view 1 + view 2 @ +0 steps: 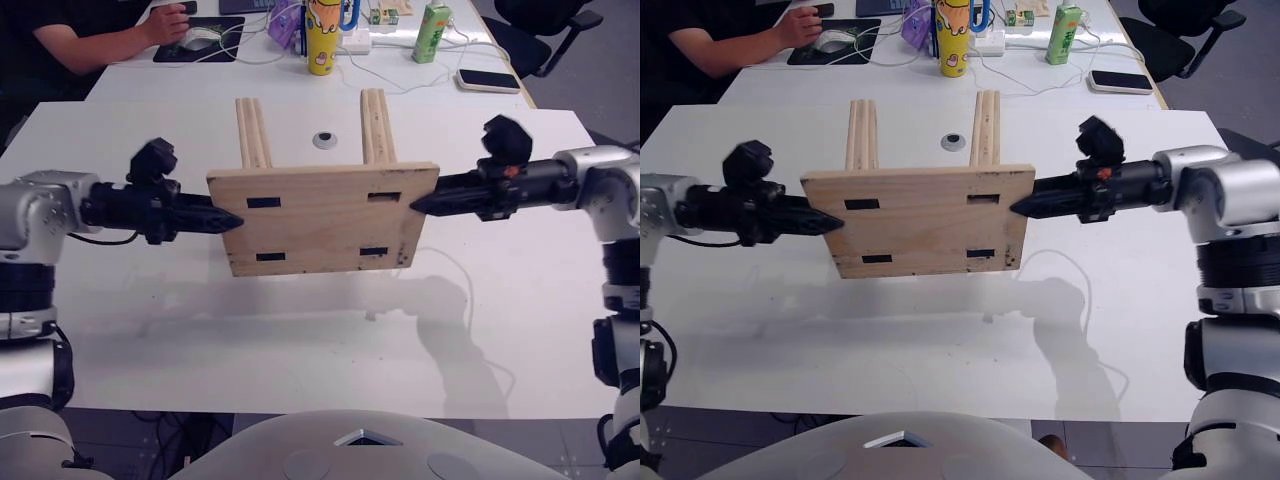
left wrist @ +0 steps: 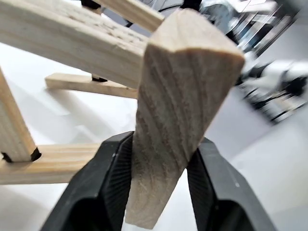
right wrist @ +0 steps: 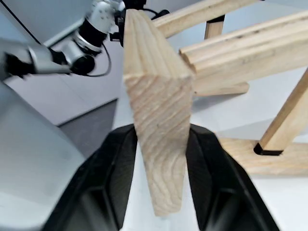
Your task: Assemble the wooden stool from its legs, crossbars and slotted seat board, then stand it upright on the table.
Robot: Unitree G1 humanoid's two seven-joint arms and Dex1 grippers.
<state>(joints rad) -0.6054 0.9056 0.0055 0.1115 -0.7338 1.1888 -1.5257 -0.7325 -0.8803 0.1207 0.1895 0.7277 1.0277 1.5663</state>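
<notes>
Though crossed by a soft shadow, worktop (image 1: 300, 340): white, flat and wide, with a small round grey disc (image 1: 325, 140) set in it toward the far edge.
Room behind: second white desk (image 1: 430, 85) just beyond that far edge, carrying a tall yellow printed cup (image 1: 322, 40), a green drink carton (image 1: 431, 33), a dark flat phone (image 1: 487, 79) and loose white cables.
Task's thing: pale wooden stool (image 1: 920, 220), joined together, lifted between the two arms over the middle of the worktop.
Seat: rectangular slotted seat board (image 1: 320, 225), its flat face turned toward the head camera, four dark slots showing, left side a little lower than the right.
Legs: two pale grooved wooden legs (image 1: 253, 132) running from the board's far edge away from the robot, the grey disc between them; cannot tell whether their far ends touch the worktop.
Crossbars: pale wooden bars (image 3: 240, 48) jointed to the uprights behind the board.
Left end effector (image 1: 225, 221): black, two-fingered, clamped on the board's left edge, black fingers (image 2: 115, 178) pressed against both faces with the end grain between them.
Right end effector (image 1: 418, 203): same black pair, gripping the board's right edge near its upper corner, fingers (image 3: 118, 168) tight on either face.
Left arm: stretched forward, forearm roughly level and pointing inward.
Right arm: mirrored, pointing inward from the other side, slightly higher than the left.
</notes>
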